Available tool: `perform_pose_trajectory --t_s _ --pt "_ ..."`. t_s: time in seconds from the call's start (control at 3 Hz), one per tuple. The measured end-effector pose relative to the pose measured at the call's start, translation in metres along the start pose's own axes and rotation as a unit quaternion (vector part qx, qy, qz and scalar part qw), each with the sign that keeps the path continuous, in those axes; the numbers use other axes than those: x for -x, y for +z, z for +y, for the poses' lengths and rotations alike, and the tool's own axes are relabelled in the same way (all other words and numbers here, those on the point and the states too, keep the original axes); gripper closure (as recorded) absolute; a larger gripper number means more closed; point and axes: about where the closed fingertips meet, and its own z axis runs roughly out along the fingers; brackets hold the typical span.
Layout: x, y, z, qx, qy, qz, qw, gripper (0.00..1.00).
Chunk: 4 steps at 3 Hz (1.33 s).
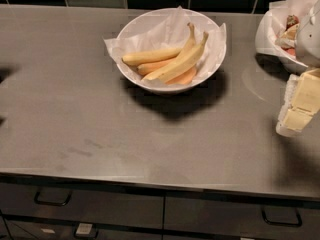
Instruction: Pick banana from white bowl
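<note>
The white bowl (131, 30) stands at the back middle of the steel counter, lined with crinkled white paper that sticks out past its rim. The banana (181, 62) lies on top in it: long, thick and pale yellow, with its stem up to the right and its tip down to the left. A slimmer banana (152, 56) lies behind it, and orange pieces (182, 78) show beneath. My gripper (299, 104), with cream-coloured pads, is at the right edge of the view. It hangs over the counter, well right of the bowl and empty.
A second white bowl (267, 39) with paper and red pieces stands at the far right, just behind my gripper. A dark tiled wall runs along the back. The counter's front edge (150, 181) has drawers with handles (51, 202) below.
</note>
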Motion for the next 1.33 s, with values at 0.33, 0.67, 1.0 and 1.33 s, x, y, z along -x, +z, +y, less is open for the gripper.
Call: perform_pose_trajectory --t_s 0.33,0.67,1.0,1.33 --pt "0.0 0.0 0.0 -0.001 0.0 -0.001 1.0 0.0" --pt "0.023 0.002 -0.021 -0.008 -0.028 -0.038 0.9988 0.0" --pt "0.059 0.009 -0.048 -0.004 -0.066 -0.096 0.9932 0.0" --pt "0.099 0.017 -0.066 0.014 -0.103 -0.142 0.9843 0.0"
